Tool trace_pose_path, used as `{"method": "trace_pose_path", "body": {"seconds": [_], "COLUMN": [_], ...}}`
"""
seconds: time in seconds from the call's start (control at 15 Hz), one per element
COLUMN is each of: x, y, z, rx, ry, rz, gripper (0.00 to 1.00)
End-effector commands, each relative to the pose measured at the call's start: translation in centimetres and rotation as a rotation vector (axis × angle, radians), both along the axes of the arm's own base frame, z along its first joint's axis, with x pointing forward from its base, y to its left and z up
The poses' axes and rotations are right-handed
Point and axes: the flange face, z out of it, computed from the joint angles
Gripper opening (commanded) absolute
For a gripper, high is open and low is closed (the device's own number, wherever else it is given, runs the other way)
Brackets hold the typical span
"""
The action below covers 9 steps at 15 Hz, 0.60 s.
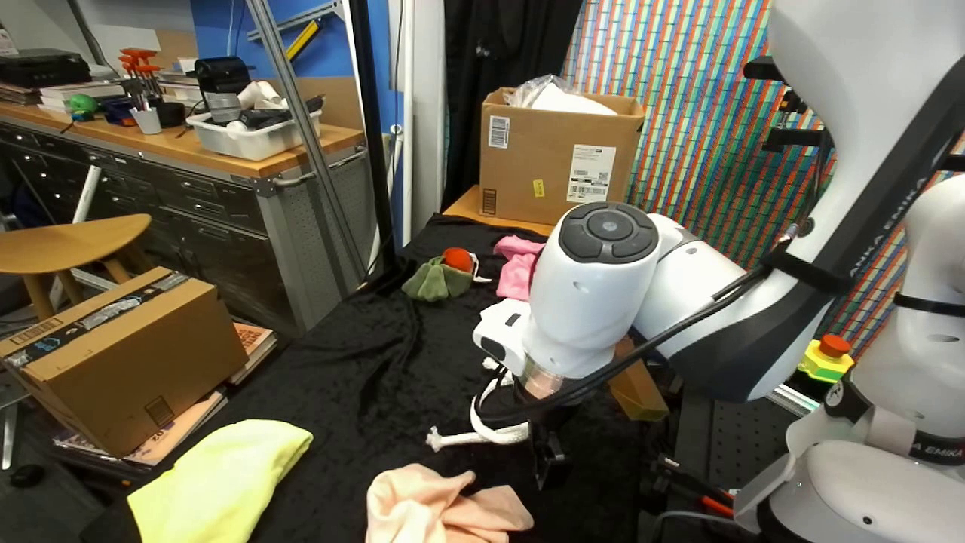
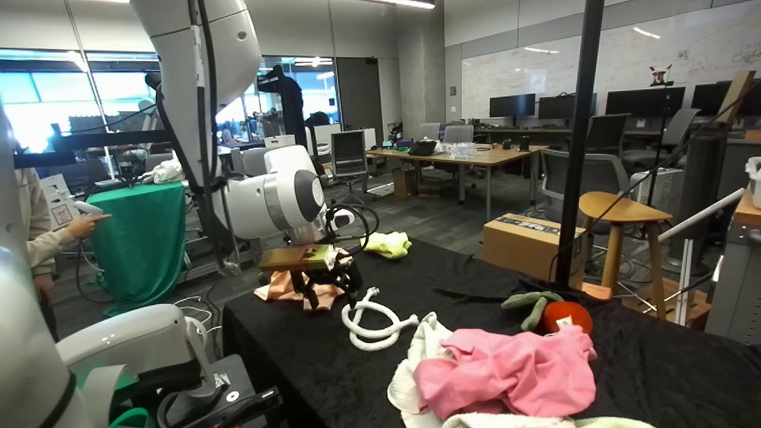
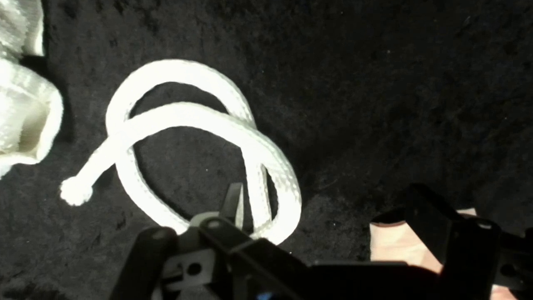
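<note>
Your black two-fingered gripper [image 3: 327, 191] gapes wide, empty.
It partly hides the looped white braided rope [image 3: 183, 114], ten o'clock in wrist view.

White rope [image 3: 170, 71], lower bend hidden behind gripper [image 3: 327, 189] in wrist view; white cloth [image 3: 37, 91] cropped at same view's left edge. In exterior view, peach cloth [image 1: 445, 509] and yellow cloth [image 1: 226, 483] cut off by bottom edge, pink cloth [image 1: 520, 268] partly screened by robot arm [image 1: 595, 302], print on shipping label [image 1: 592, 173] too small to read. In exterior view, person [image 2: 44, 252] partly obscured, face unclear; whiteboard [image 2: 624, 65] scrawl illegible.
</note>
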Motion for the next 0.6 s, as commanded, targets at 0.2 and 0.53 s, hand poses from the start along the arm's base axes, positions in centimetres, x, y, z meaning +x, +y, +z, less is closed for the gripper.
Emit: {"method": "trace_pose_path", "body": {"seconds": [0.2,0.53], "x": [1.8,2.6], "y": [0.8,0.3], "z": [-0.6,-1.0], "rx": [0.02,0.011], "ry": [-0.029,-0.034], "rz": [-0.001,-0.008], "gripper": [1.0,1.0]}}
